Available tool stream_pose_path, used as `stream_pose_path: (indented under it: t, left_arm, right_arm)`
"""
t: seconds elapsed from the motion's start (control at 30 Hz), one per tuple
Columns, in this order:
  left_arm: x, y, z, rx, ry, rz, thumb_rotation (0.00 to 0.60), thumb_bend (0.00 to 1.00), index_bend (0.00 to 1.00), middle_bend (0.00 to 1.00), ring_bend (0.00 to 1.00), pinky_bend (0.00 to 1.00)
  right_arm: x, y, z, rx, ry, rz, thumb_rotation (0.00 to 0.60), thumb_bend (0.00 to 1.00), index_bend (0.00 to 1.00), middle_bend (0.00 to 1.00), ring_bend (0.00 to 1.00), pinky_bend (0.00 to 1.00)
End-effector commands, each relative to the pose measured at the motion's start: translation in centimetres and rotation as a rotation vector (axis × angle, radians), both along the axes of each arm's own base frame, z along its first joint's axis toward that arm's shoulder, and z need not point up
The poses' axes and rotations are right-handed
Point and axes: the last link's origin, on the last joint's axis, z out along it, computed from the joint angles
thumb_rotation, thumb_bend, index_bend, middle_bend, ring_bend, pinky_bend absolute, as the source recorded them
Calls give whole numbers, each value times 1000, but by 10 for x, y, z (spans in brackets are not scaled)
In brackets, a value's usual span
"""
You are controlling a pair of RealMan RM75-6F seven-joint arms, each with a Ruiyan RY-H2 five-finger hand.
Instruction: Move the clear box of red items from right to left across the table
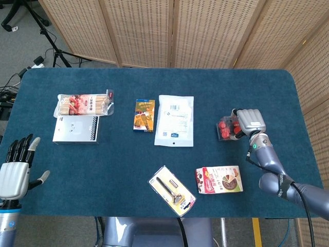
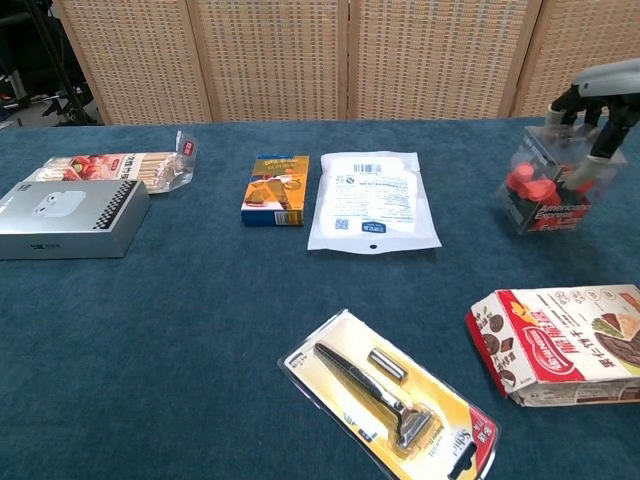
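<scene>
From the head view, my right hand (image 1: 250,121) grips the clear box (image 1: 227,128) at the worktop's (image 1: 216,82) right side, right of the white pouch (image 1: 175,120). My left hand (image 1: 15,169) hangs empty, fingers spread. From the chest view, fingers (image 2: 600,140) wrap the box (image 2: 550,190).

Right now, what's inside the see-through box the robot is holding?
Inside the clear box are small red pieces with round tops. What they are cannot be told. The right hand grips the box from above, and its fingers cover part of the inside.
</scene>
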Motion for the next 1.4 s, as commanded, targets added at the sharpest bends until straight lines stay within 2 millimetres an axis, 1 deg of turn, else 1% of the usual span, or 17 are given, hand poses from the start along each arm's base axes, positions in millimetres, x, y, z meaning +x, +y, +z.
stream_pose_path:
  t: [0.03,0.3,0.4,0.77,1.0,1.2,1.23,1.3,1.4]
  left_arm:
    - [1,-1,-1,-7,1,-7,600,182,0,0,0,0]
    - [2,-2,-3,-18,-1,-14,600,181,0,0,0,0]
    - [2,-3,-4,-23,1,-16,600,181,0,0,0,0]
    - [4,-4,-6,-27,7,-22,600,182,0,0,0,0]
    - [5,-5,-6,-24,6,-23,600,181,0,0,0,0]
    - [5,-5,-7,-29,7,-30,600,181,0,0,0,0]
    - [6,-5,-7,-31,8,-31,600,181,0,0,0,0]
    - [6,-5,-9,-34,9,-33,600,181,0,0,0,0]
    - [6,-5,-10,-36,16,-32,600,182,0,0,0,0]
  right_arm:
    - [25,2,-2,-7,6,38,600,191,634,449,394,443]
    - [65,14,-14,19,12,96,600,192,634,448,396,443]
    - [77,20,-19,33,14,121,600,191,635,447,396,443]
    - [133,50,-41,116,-23,247,600,192,635,444,398,443]
    - [155,62,-62,166,-45,275,600,192,634,443,398,443]
    - [170,67,-77,195,-57,290,600,191,635,443,398,443]
    - [173,68,-80,203,-65,293,600,191,635,443,398,443]
    - [185,73,-91,233,-113,306,600,191,634,443,398,443]
    - [193,74,-98,240,-138,314,600,191,634,443,398,443]
